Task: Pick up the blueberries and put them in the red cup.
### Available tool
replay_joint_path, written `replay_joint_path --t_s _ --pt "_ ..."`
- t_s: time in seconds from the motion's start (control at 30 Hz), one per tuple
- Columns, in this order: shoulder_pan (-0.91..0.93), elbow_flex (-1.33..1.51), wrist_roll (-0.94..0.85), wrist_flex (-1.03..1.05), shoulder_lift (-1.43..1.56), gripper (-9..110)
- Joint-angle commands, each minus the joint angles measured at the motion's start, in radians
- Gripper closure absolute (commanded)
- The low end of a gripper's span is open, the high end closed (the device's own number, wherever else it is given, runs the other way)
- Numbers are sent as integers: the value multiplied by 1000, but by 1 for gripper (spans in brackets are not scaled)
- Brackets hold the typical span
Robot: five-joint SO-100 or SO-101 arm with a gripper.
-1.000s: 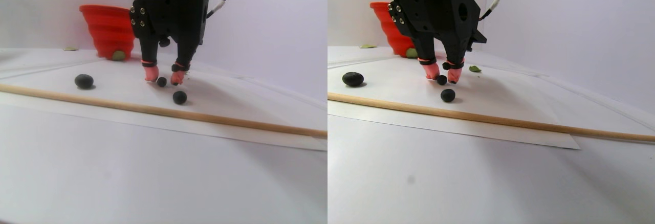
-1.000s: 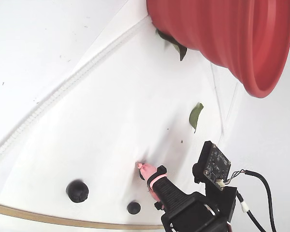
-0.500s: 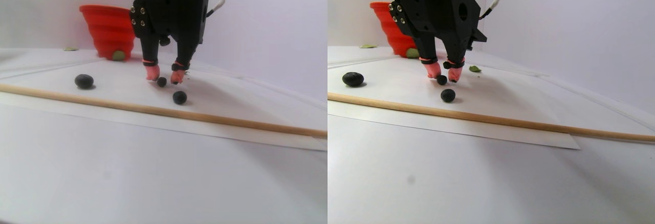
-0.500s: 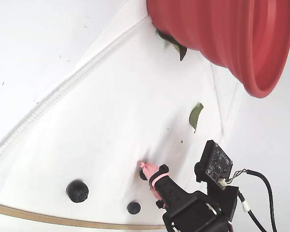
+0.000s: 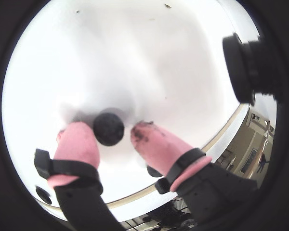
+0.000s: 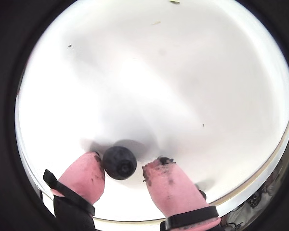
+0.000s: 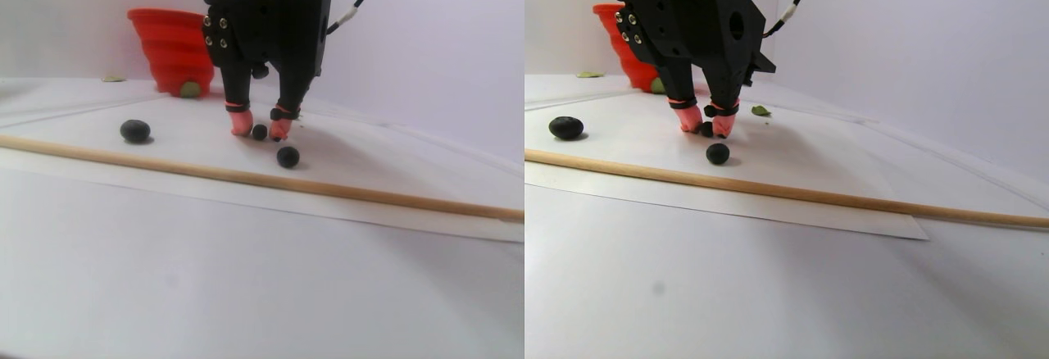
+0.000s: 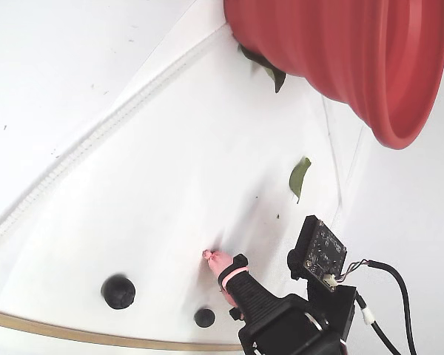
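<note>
A small blueberry [image 5: 108,128] [image 6: 119,162] lies on the white sheet between my gripper's [image 5: 110,133] [image 6: 125,164] [image 7: 260,129] pink fingertips. The gripper is open. The left pink fingertip [image 6: 89,173] touches the berry, and a gap shows on the other side. Two more blueberries rest on the sheet: a larger one [image 7: 134,130] [image 8: 118,291] to the left and a small one [image 7: 288,156] [image 8: 204,318] nearer the stick. The red cup [image 7: 172,47] [image 8: 340,52] stands behind the gripper at the back of the sheet. In the fixed view from above one fingertip [image 8: 212,257] hides the berry.
A thin wooden stick [image 7: 246,177] [image 8: 52,331] lies across the sheet's front. Green leaves lie by the cup's base [image 8: 270,70] [image 7: 189,89] and on the sheet [image 8: 300,176] [image 7: 760,111]. White table surface extends in front of the stick.
The gripper has sunk lower onto the sheet and its fingers have drawn closer together around the small blueberry. The other berries and the cup have not moved.
</note>
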Motion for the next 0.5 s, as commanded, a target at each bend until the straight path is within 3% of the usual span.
replay_joint_path --t_s 0.0,0.47 --pt "6 -11 -2 -18 -9 85" --pt "12 -29 -15 -43 -37 86"
